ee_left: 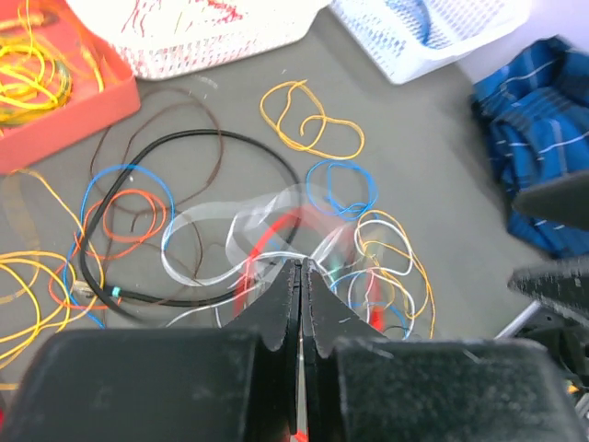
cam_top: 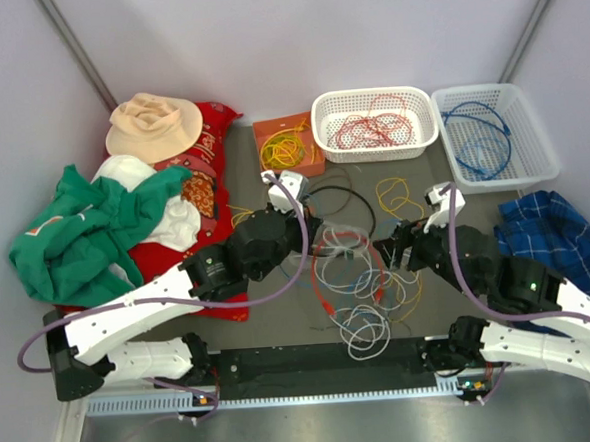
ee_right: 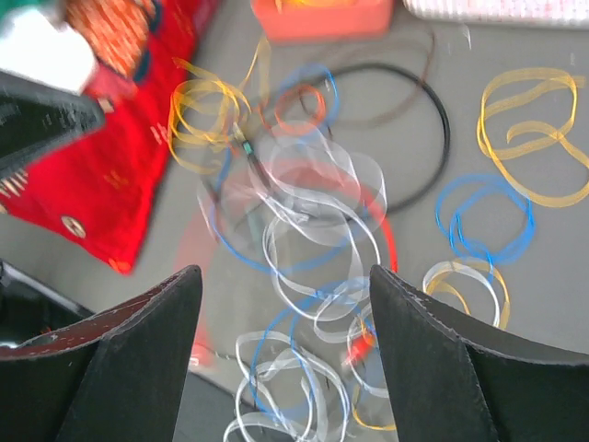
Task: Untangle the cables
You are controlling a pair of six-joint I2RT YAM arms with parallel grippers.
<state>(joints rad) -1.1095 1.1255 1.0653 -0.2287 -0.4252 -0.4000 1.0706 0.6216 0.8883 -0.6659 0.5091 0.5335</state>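
The cables [cam_top: 354,277] lie in a tangle of white, red, blue and yellow loops on the grey table between my arms. My left gripper [cam_top: 309,232] is shut at the tangle's left edge. In the left wrist view its tips [ee_left: 302,265] pinch a white cable [ee_left: 216,221], with a red strand blurred beside it. My right gripper [cam_top: 397,247] is open and empty. In the right wrist view it [ee_right: 285,281] hovers over white and blue loops [ee_right: 317,239]. A black loop [ee_left: 184,143], a yellow cable [ee_left: 308,120] and a small blue loop [ee_left: 340,184] lie apart.
An orange tray [cam_top: 288,141] with yellow cables, a white basket [cam_top: 374,123] with red cables and a white basket [cam_top: 493,134] with a blue cable stand at the back. Green cloth [cam_top: 75,234], red cloth and a hat lie left. Blue plaid cloth [cam_top: 546,231] lies right.
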